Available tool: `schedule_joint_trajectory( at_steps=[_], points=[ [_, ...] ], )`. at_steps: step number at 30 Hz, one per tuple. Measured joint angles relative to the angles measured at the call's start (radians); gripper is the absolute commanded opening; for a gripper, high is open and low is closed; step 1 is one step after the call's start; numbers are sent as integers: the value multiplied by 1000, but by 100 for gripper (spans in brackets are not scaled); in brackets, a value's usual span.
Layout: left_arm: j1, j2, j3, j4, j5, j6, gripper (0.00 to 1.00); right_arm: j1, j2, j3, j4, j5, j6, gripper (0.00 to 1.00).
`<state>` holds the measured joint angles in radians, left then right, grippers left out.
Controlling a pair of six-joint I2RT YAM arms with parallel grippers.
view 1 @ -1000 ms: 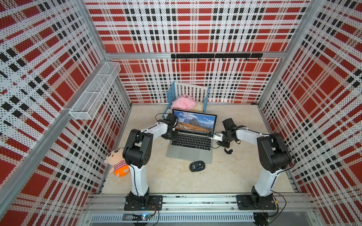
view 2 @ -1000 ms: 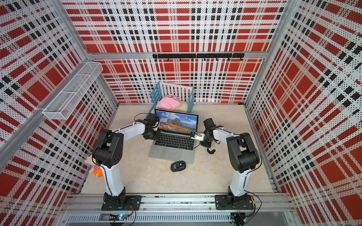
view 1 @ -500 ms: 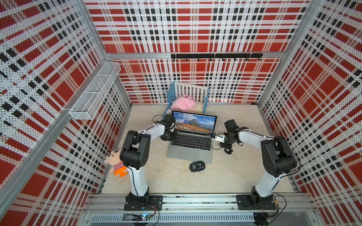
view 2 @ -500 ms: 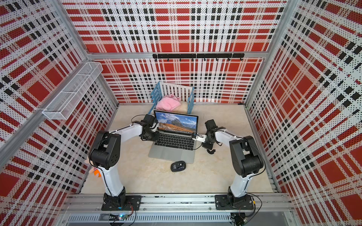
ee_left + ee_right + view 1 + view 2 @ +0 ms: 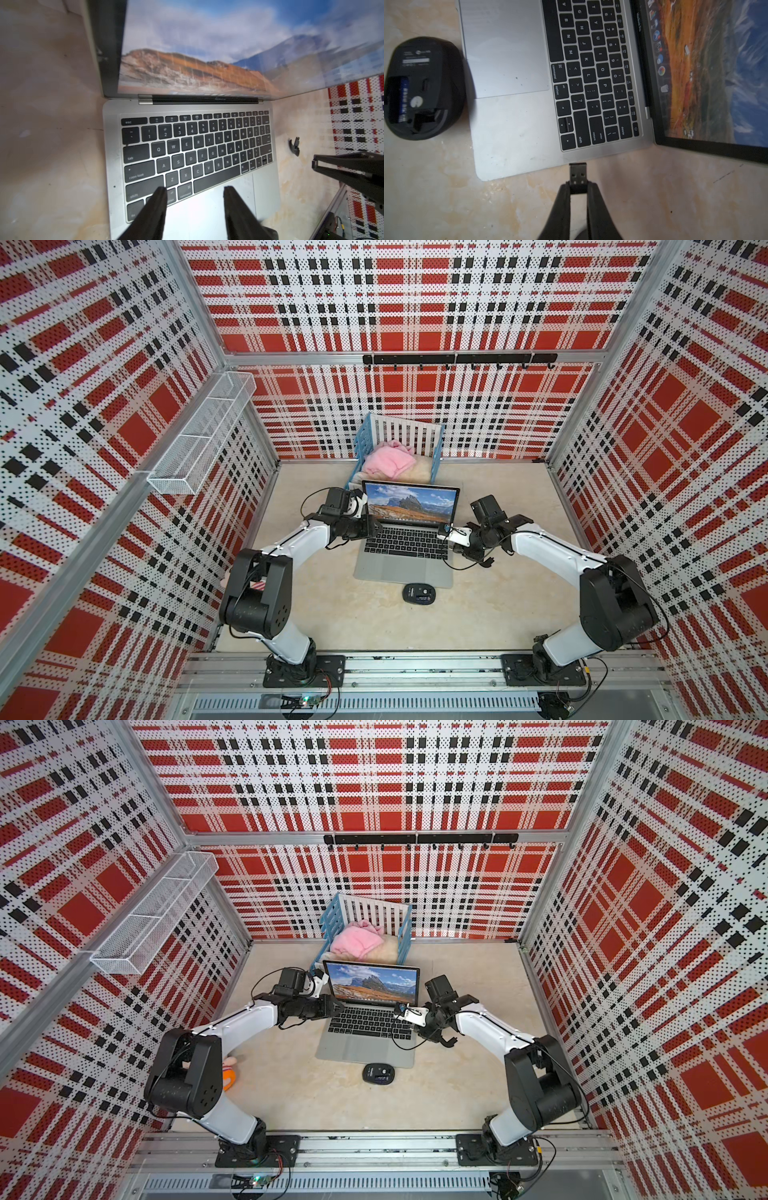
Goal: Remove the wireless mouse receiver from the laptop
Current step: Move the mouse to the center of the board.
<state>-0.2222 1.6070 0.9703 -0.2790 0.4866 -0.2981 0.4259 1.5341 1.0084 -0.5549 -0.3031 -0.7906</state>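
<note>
The silver-grey laptop [image 5: 401,566] [image 5: 365,1048] stands open mid-table, with a mountain scene on its screen. My right gripper [image 5: 578,185] [image 5: 444,531] is shut on the wireless mouse receiver [image 5: 577,176], a tiny black stub. Its whole metal plug is bare, and the plug's tip sits just off the laptop's [image 5: 512,128] right edge. My left gripper [image 5: 195,190] [image 5: 376,527] hovers open over the keyboard's left front corner, with nothing between its fingers.
A black mouse [image 5: 419,593] [image 5: 423,87] lies upside down at the laptop's front right corner, its battery bay open. A small black part [image 5: 294,145] lies to the right of the laptop. A blue-and-white crib [image 5: 399,439] stands behind the screen. A plush toy [image 5: 230,1073] lies by the left arm.
My left gripper's jaws have opened over the keyboard. The right arm has shifted a little, still shut on the receiver.
</note>
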Motion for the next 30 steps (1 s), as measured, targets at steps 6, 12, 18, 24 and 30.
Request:
schedule_joint_trajectory(
  at_steps=[6, 12, 18, 24, 30],
  points=[
    [26, -154, -209, 168, 123, -143, 55, 82, -64, -4, 23, -45, 31, 7],
    [-43, -241, -303, 379, 263, -303, 55, 168, -73, -3, 52, -74, 49, 7],
    [-180, -214, -302, 499, 342, -373, 52, 208, -73, 34, 61, -79, 53, 7],
    [-225, -145, -291, 541, 358, -401, 47, 241, -73, 62, 68, -66, 53, 8],
    [-243, -117, -278, 574, 378, -421, 42, 259, -73, 63, 71, -55, 53, 8]
  ],
)
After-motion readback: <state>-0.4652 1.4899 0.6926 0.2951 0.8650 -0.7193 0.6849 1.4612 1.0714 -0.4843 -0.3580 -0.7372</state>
